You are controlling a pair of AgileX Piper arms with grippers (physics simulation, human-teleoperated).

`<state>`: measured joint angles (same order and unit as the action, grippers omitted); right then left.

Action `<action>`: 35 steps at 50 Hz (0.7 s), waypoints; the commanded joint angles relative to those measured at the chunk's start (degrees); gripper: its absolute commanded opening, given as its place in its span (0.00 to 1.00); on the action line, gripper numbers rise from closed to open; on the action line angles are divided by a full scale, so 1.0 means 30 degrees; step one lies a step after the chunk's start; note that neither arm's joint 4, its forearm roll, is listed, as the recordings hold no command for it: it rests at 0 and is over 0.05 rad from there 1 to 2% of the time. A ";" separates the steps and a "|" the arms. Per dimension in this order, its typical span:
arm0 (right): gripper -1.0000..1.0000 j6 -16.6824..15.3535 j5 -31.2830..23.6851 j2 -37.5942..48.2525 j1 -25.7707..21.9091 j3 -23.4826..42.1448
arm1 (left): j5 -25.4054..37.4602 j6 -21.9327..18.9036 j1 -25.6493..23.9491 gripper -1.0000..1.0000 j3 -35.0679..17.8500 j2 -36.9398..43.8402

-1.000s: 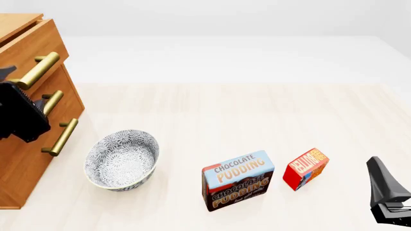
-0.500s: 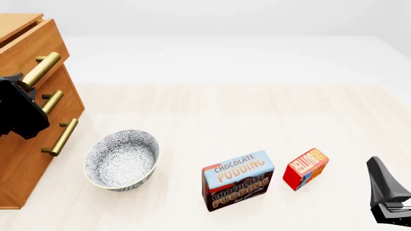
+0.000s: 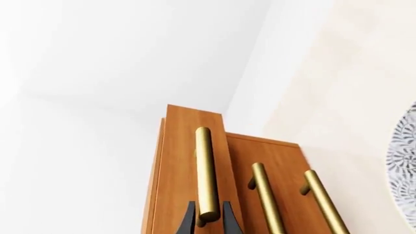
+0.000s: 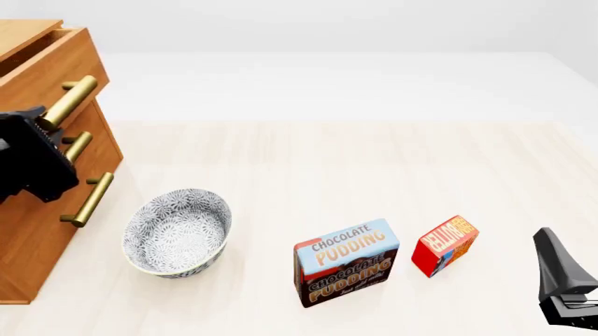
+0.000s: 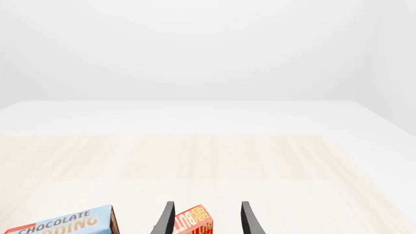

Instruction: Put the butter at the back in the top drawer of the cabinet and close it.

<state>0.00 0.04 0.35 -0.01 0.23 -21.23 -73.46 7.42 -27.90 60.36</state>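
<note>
Between my left gripper's (image 3: 208,222) dark fingertips sits the near end of the brass handle (image 4: 71,101) of the top drawer (image 4: 49,68); from the left wrist view the fingers look clamped on the bar, one on each side. From the front, that drawer stands a little proud of the cabinet (image 4: 38,231) face, so I judge the opening pull to be the step in hand, with the drawer only partly out. Next I need a straight draw along the drawer's travel, keeping the grip square so the bar does not slip from the fingers, until there is room enough to drop a box in at the back.

My right gripper (image 5: 206,219) waits low at the right edge of the table (image 4: 327,161), fingers apart and empty. The butter (image 4: 446,244) lies on the table just ahead of it; in the right wrist view the red box shows between the spread fingers but beyond their tips, not touched. It lies well apart from the cabinet, with the pudding box (image 4: 346,262) just beside it and the patterned bowl (image 4: 178,231) between that box and the drawers.
</note>
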 commanded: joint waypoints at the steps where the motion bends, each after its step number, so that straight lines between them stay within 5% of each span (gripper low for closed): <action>1: 1.00 0.0004 0.0000 -0.0002 0.0004 0.0000 | 0.0106 -0.0209 -0.0370 0.00 0.0175 -0.0305; 35: 1.00 0.0002 0.0000 0.0001 0.0001 0.0000 | -0.0176 0.0373 -0.1081 0.00 0.0711 0.0697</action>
<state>0.01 0.04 0.34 -0.01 0.23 -22.82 -72.97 6.56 -26.94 60.38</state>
